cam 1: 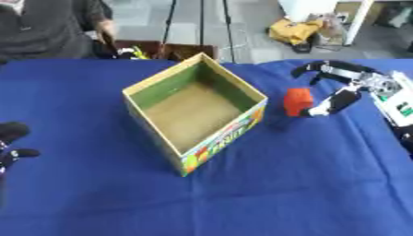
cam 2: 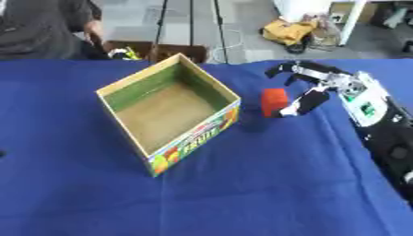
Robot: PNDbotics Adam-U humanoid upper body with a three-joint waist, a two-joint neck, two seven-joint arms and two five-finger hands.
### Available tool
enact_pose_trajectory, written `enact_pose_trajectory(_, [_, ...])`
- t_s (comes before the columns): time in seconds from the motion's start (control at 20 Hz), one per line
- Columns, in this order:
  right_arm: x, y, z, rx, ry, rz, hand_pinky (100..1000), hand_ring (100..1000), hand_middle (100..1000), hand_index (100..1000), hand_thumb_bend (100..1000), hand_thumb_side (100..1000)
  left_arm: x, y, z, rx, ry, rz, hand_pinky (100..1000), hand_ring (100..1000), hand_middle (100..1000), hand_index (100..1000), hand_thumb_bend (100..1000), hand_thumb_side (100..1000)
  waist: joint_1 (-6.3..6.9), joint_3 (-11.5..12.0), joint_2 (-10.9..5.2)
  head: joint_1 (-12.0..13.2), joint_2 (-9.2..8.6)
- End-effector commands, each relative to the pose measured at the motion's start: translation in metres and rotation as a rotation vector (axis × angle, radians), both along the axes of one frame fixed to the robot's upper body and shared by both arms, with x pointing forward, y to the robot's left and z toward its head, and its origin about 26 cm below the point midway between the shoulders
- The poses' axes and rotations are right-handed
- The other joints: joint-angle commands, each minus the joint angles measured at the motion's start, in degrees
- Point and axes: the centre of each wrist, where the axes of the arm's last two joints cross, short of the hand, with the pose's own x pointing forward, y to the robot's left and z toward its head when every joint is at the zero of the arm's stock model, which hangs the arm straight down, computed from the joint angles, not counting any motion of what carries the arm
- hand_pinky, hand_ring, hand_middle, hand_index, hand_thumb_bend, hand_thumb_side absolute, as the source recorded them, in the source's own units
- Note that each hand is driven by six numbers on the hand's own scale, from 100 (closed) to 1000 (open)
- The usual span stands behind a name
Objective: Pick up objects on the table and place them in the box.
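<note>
An open cardboard box (cam 1: 135, 91) with green inner walls and a fruit print on its front stands mid-table; its brown floor shows nothing inside. Just right of it is a small red block (cam 1: 297, 101) on the blue cloth. My right hand (cam 1: 348, 87) reaches in from the right and stands open around the block. Its thumb tip (cam 1: 319, 110) is at the block's right side, and its fingers (cam 1: 316, 67) arch above and behind the block without closing on it. My left hand (cam 1: 11, 144) hovers open at the lower left edge, far from the box.
The blue cloth (cam 1: 282, 184) covers the whole table. Beyond the far edge are a person in dark clothes (cam 1: 44, 27), a dark crate (cam 1: 165, 50) and a yellow bundle (cam 1: 294, 30) on the floor.
</note>
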Motion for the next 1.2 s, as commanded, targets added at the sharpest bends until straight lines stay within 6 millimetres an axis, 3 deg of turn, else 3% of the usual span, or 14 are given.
enact_pose_trajectory(0.05, [-0.001,-0.009,0.017,-0.011,-0.032,-0.027,784,991,847,934,463,200,0.001,-0.001,0.012,0.011,-0.036,-0.016,597,823,700,755,744,812,0.06,0.37,-0.71,-0.50,0.35])
enact_pose_trajectory(0.35, [-0.003,-0.018,0.013,-0.009,-0.021,-0.066,782,977,836,928,368,165,0.001,0.000,0.012,0.009,-0.037,-0.017,596,823,699,755,745,812,0.05,1.28,-0.30,-0.79,0.68])
enact_pose_trajectory(0.4, [-0.004,-0.020,0.012,-0.009,-0.017,-0.075,779,967,831,922,293,121,0.001,0.000,0.012,0.009,-0.036,-0.016,596,823,699,755,746,812,0.06,1.33,-0.24,-0.75,0.74])
enact_pose_trajectory(0.7, [-0.005,-0.026,0.005,-0.027,0.009,-0.115,772,942,807,901,143,100,0.001,0.000,0.012,0.006,-0.036,-0.015,596,824,698,755,747,812,0.09,1.34,-0.10,-0.80,1.04])
enact_pose_trajectory(1.05, [-0.008,-0.035,-0.002,-0.072,0.042,-0.159,756,905,773,880,100,100,0.001,0.001,0.011,0.005,-0.035,-0.011,595,824,698,754,749,812,0.03,1.09,-0.19,-0.58,1.10])
enact_pose_trajectory(1.2, [-0.009,-0.038,-0.005,-0.078,0.055,-0.178,694,846,734,858,100,100,0.001,0.001,0.010,0.004,-0.034,-0.009,595,824,698,754,749,812,0.03,0.96,-0.27,-0.43,1.15])
